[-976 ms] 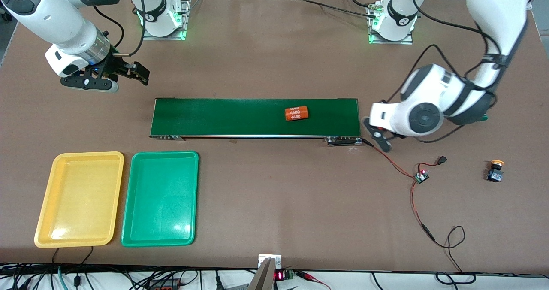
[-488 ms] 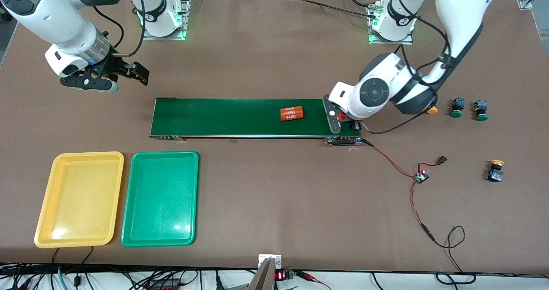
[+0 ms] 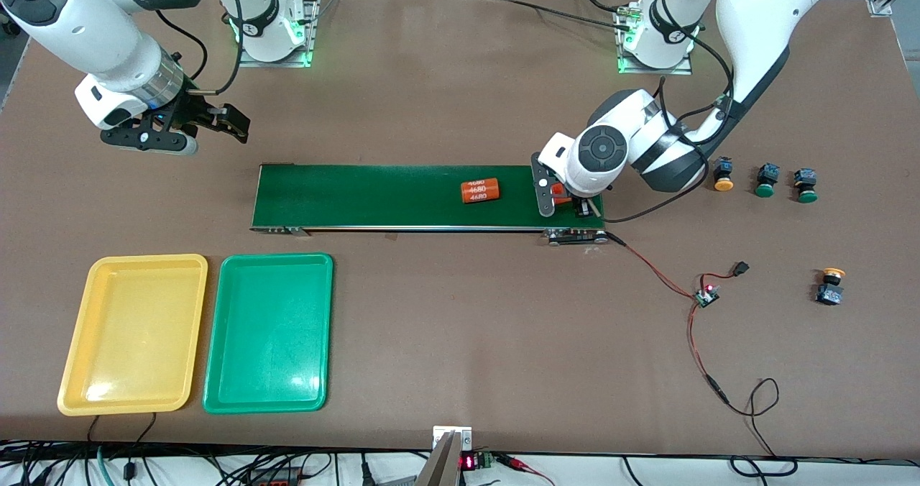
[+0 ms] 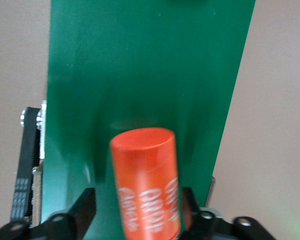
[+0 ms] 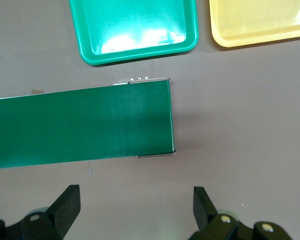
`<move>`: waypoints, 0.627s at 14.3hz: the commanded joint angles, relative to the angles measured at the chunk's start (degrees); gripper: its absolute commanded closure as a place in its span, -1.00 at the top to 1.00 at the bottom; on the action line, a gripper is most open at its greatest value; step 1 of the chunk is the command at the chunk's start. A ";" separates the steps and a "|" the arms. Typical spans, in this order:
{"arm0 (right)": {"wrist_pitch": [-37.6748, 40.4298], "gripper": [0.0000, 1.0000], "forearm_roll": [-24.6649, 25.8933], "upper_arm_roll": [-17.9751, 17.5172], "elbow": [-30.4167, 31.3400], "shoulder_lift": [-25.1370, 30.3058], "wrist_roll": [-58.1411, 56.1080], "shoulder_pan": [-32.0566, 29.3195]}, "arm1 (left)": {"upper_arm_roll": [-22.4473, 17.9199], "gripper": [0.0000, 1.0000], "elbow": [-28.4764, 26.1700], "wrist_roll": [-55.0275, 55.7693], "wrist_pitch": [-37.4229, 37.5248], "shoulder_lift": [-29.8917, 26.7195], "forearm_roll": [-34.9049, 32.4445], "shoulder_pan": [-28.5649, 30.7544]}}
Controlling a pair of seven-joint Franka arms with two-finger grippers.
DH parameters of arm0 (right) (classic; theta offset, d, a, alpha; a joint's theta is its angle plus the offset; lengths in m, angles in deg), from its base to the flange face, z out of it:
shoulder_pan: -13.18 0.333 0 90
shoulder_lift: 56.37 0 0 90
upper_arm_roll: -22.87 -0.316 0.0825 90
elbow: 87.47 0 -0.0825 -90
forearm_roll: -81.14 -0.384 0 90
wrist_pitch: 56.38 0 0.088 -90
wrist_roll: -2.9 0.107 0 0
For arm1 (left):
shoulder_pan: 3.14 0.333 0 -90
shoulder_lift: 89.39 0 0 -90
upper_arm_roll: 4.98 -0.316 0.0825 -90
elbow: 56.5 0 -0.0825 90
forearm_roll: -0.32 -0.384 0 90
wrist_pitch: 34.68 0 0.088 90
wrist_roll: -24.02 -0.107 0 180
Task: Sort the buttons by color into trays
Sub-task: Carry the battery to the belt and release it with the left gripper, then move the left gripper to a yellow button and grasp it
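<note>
The left claw sits low over the conveyor belt, fingers spread either side of an orange cylinder (a second one lies mid-belt). The right claw waits, fingers apart. Four buttons sit on the desk at the left arm's end, the yellow tray and green tray at the right arm's.
</note>
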 commanded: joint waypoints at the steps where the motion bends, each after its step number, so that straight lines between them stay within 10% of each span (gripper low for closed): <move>1: 0.32 1.00 -0.36 -0.08 0.11 0.17 -0.19 -0.41 | 1.11 1.00 0.77 0.42 3.42 -3.56 -0.96 1.13; 9: 0.32 1.00 -0.36 -0.08 0.11 0.17 -0.19 -0.59 | 1.28 1.00 21.41 25.70 30.23 -6.22 0.89 3.05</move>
